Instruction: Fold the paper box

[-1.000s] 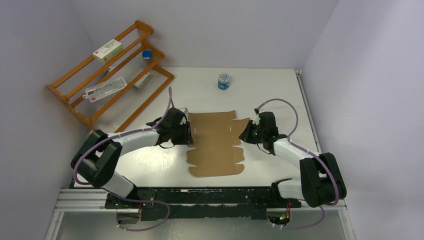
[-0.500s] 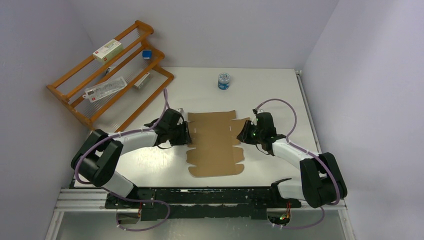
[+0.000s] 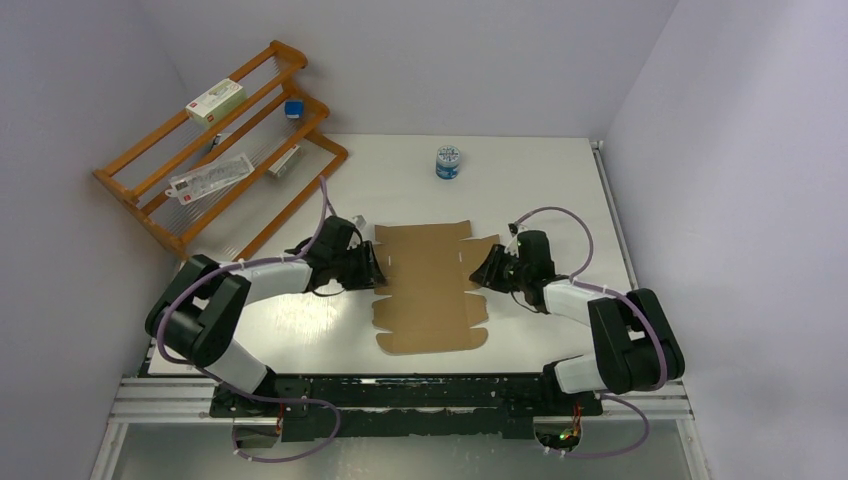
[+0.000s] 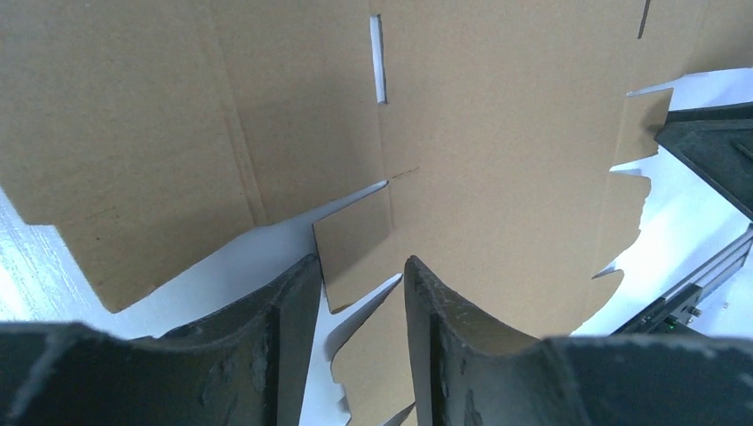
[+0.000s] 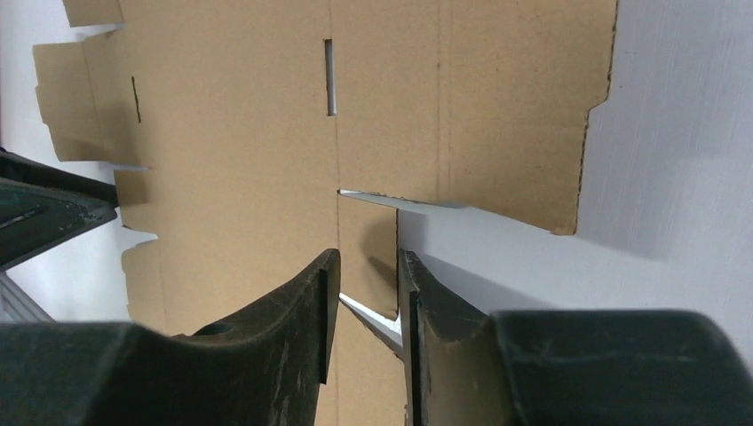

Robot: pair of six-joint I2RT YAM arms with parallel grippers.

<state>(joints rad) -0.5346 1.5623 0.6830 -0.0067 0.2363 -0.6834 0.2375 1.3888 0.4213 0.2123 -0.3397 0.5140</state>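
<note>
The paper box point(image 3: 432, 290), a flat brown die-cut sheet of corrugated cardboard, lay mid-way across the white table point(image 3: 540, 190), long axis running near edge to far, with the black left gripper point(image 4: 358, 264) and right gripper point(image 5: 367, 255) equally close at opposite sides, jaws parted, clamping nothing.

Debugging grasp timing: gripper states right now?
Left gripper: open, paper box tab between its jaws.
Right gripper: open, straddling another tab.
</note>
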